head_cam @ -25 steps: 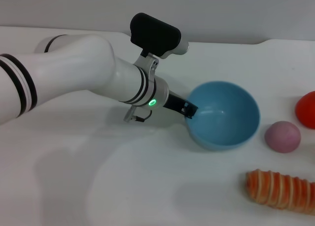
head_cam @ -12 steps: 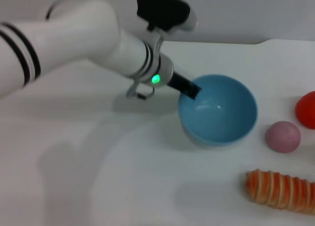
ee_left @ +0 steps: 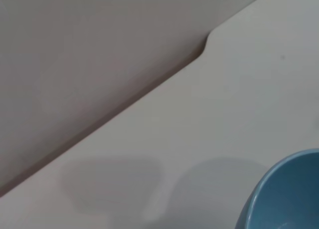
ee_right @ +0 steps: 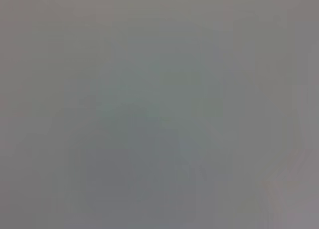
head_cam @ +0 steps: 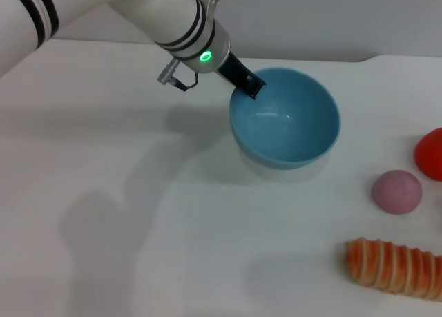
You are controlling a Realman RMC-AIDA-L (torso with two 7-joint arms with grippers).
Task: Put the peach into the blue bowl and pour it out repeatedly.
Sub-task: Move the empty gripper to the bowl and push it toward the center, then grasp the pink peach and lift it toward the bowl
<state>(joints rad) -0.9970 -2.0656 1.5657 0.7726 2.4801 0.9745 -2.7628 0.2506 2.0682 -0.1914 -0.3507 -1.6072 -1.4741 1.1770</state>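
White worktop carries everything. Left arm has swung up and back over the last second, its left hand clamped on the far-left rim of the blue bowl, lifting it off the surface and away from the fruit. Bowl is empty, roughly level, shadow under it. So looks like the bowl was picked up empty and the peach still has to go in. Striped roll lies front right, red ball at the right edge. Peach sits on the worktop, right of the bowl, well apart. Right hand not visible.
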